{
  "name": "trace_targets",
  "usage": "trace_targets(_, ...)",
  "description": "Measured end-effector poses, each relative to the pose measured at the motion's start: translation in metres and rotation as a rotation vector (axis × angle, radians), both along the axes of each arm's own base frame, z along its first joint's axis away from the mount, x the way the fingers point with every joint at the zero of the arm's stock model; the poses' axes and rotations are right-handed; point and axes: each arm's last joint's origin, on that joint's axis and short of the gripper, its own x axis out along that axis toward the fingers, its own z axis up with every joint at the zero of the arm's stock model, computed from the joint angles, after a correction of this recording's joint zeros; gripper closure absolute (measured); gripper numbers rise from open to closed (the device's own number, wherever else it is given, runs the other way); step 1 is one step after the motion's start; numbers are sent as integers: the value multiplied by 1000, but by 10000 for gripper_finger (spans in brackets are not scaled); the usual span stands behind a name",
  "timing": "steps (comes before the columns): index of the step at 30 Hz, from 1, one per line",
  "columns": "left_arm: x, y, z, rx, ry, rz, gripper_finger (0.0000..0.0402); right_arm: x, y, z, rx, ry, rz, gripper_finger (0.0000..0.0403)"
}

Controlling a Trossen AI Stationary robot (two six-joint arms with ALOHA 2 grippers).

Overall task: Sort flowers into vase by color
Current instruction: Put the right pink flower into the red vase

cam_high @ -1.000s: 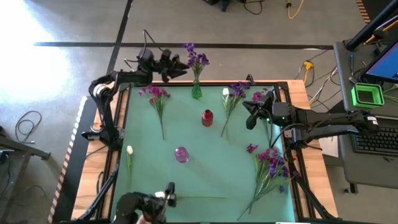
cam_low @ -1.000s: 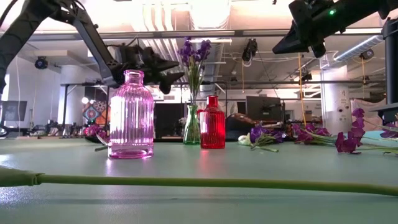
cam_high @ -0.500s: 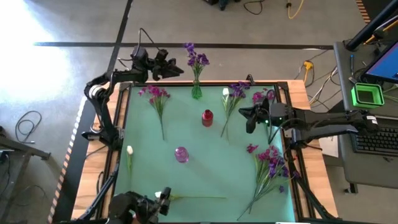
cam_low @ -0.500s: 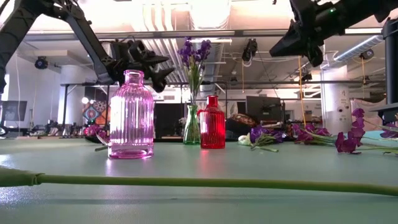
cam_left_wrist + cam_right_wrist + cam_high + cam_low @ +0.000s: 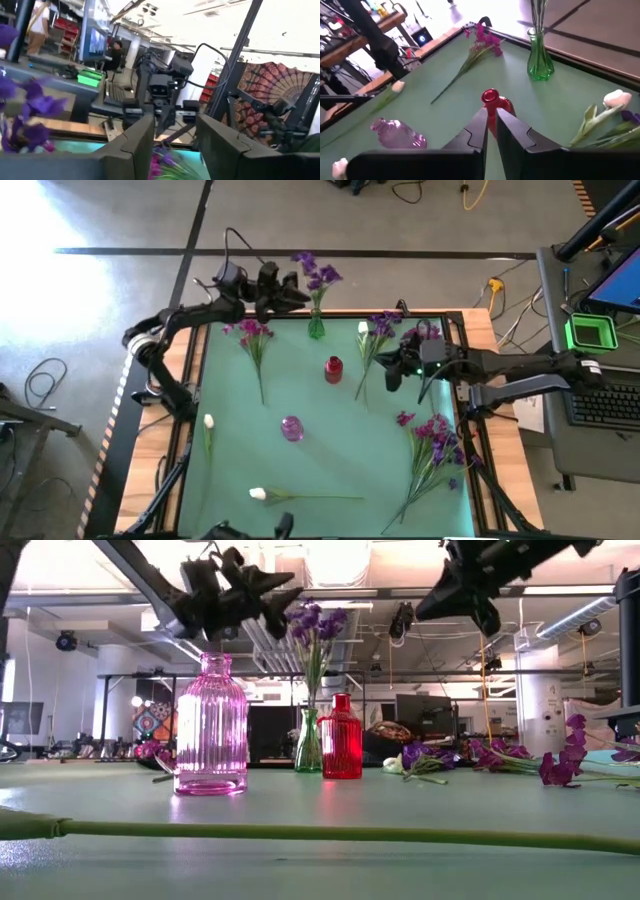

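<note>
your left gripper (image 5: 291,292) hangs part-spread, holding nothing, beside the purple flowers (image 5: 317,275) in the green vase (image 5: 316,327) at the desk's far edge. your right gripper (image 5: 389,372), pressed together, hovers near the red vase (image 5: 333,368). no writing is readable.

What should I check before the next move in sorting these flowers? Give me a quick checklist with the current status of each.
1. Green vase upright, purple flowers in it: ok.
2. Red vase and pink vase upright, both without flowers: ok.
3. Left gripper raised beside the purple flowers, holding nothing: ok.
4. Right gripper shut, holding nothing, above the mat: ok.
5. Magenta flowers lying on the mat, unsorted: not ok.
6. White tulip at the near edge, unsorted: not ok.
</note>
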Motion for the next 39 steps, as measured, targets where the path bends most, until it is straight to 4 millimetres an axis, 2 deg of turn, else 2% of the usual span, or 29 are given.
trace_targets(5,-23,-7,10,-48,76,26,291,6,1,5,58,92,13,374)
trace_targets(8,-40,-12,6,-76,152,84,301,6,2,6,119,154,13,374)
trace_targets(10,-48,-18,-1,-94,227,165,307,5,2,7,161,204,-14,374)
trace_targets(15,-61,-43,-13,38,520,546,320,-3,-3,11,250,352,-118,374)
trace_targets(20,-79,-64,-10,90,688,667,323,-8,-16,12,315,476,-239,374)
trace_targets(24,-94,-78,-17,77,850,794,323,-12,-30,5,341,598,-328,374)
trace_targets(29,-100,-102,-26,81,858,821,323,-13,-50,-6,364,687,-413,372)
trace_targets(33,-102,-122,-35,77,859,858,323,-13,-66,-13,376,733,-437,345)
trace_targets(39,-109,-148,-41,83,842,876,323,-16,-85,-24,389,799,-466,265)
